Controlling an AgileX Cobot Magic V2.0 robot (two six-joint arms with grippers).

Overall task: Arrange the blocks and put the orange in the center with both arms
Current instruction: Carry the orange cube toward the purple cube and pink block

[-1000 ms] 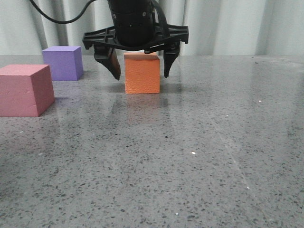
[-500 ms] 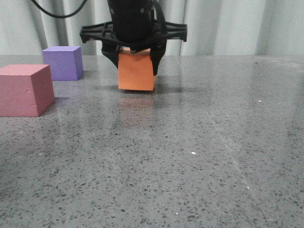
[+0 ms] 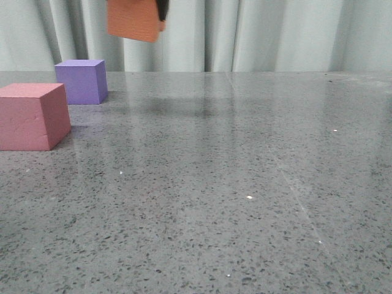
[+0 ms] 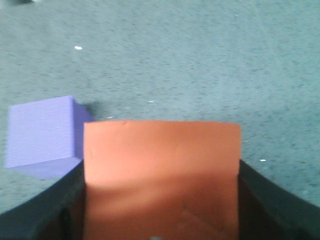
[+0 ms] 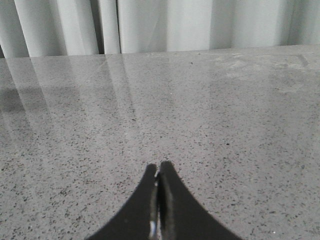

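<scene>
The orange cube (image 3: 133,19) hangs high above the table at the top of the front view, with one dark finger (image 3: 162,8) of my left gripper showing beside it. In the left wrist view the orange cube (image 4: 161,170) fills the space between the black jaws of my left gripper (image 4: 161,210), which is shut on it. The purple cube (image 3: 81,81) stands at the back left and also shows in the left wrist view (image 4: 42,135). The pink-red cube (image 3: 32,116) stands nearer, at the left edge. My right gripper (image 5: 158,170) is shut and empty over bare table.
The grey speckled table (image 3: 245,184) stretches to the right and front. A pale curtain (image 3: 275,33) hangs behind the far edge.
My left gripper closed on the orange cube, then lifted it off the table and carried it up and to the left. The purple and pink-red cubes have not moved.
</scene>
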